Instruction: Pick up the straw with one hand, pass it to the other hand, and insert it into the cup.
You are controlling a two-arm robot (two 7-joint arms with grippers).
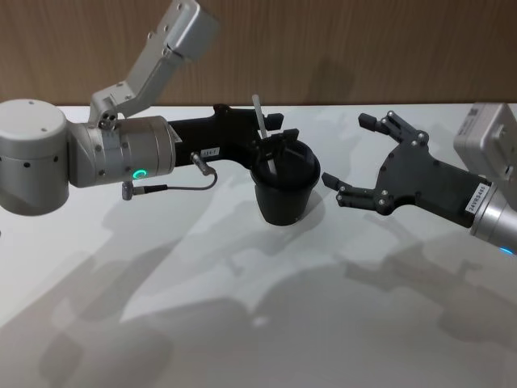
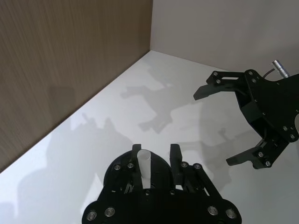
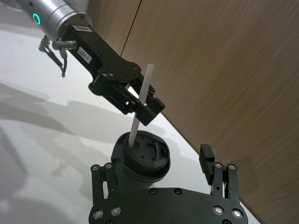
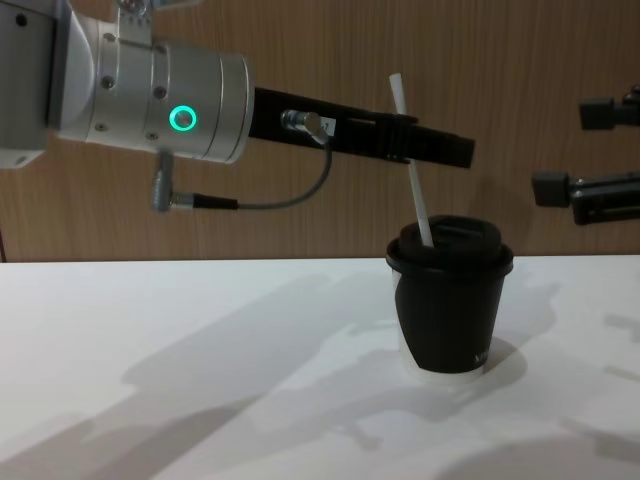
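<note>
While the table (image 1: 202,323) stretches pale and bare under everything, I start with my left arm, which reaches in from the left with its silver wrist and green ring. Its left gripper (image 1: 271,133) hangs directly over the cup, fingers parted around the straw partway along its length. My right gripper (image 1: 367,162) sits off to the right of the cup, a little apart from it, fingers spread wide and holding nothing; I judge the handover is done and this arm is simply standing by.

The cup (image 4: 450,310) stands upright on the table, black lid on, between the two grippers and much nearer the left one. The straw (image 4: 412,170) runs steeply, close to vertical but leaning, its top tipped toward the back wall in the head view and its lower end meeting the lid. In the right wrist view the lower end appears to sit at or in the lid's opening, though I cannot tell how deep it has gone.

What matters for my next move is that long axis: the straw points down into the lid from fingers held above it, so what I need is to open the left gripper wider and draw it back off the straw. It leans, and I would leave it leaning in the cup while backing away.
</note>
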